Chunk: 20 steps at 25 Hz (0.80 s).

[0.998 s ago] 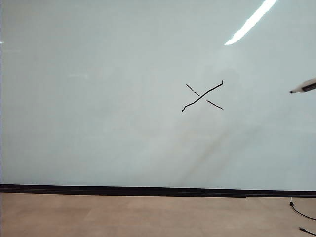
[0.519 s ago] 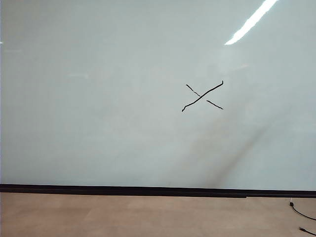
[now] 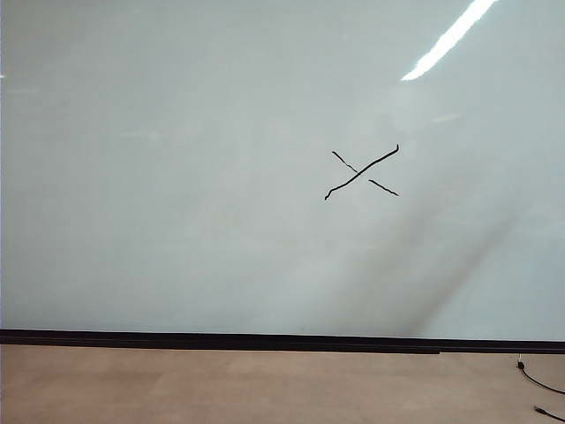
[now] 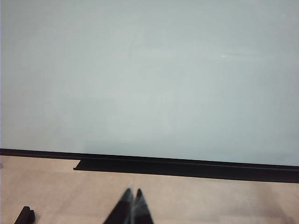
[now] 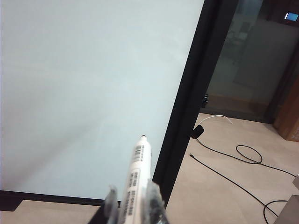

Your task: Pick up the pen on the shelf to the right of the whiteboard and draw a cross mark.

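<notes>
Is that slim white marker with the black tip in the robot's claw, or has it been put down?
In the claw. The right gripper is shut on the slim white marker, black tip pointing toward the whiteboard.

Left gripper parked shut, right gripper clamped on the pen

Neither arm shows up in the exterior view. In the left wrist view the left gripper (image 4: 132, 193) has its two dark fingertips pressed together, nothing between them. In the right wrist view the right gripper (image 5: 133, 196) has its fingers (image 5: 153, 196) squeezed on the pen (image 5: 138, 165), which sticks out past the tips.
</notes>
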### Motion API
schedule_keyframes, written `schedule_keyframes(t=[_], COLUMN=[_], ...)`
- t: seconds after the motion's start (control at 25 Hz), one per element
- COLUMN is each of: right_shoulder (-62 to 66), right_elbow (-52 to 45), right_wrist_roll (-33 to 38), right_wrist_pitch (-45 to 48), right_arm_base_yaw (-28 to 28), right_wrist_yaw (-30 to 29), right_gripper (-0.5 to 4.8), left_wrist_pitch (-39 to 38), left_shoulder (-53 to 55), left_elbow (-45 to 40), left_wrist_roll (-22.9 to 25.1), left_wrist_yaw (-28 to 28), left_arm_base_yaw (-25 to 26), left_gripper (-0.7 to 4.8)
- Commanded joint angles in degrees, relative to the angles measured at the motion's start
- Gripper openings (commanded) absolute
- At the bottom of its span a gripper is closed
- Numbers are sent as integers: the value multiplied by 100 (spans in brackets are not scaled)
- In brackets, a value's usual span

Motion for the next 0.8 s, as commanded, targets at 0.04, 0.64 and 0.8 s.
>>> schedule_keyframes(t=[0.04,0.64,0.8], right_shoulder=[0,0,-2], right_elbow=[20,20,20], right_wrist_roll=[144,142,142], right_wrist_pitch=[28,9,9], right_arm_base_yaw=[2,0,0], right_wrist_yaw=[-52,-11,-11], right_gripper=[-5,-5,-5], left_wrist_pitch=[15,15,15], left_shoulder=[0,0,0], left_elbow=[17,17,17], left_wrist_roll=[26,26,24], left_wrist_yaw=[22,22,22], left_arm_base_yaw=[0,0,0], left_gripper=[-4,-4,-4])
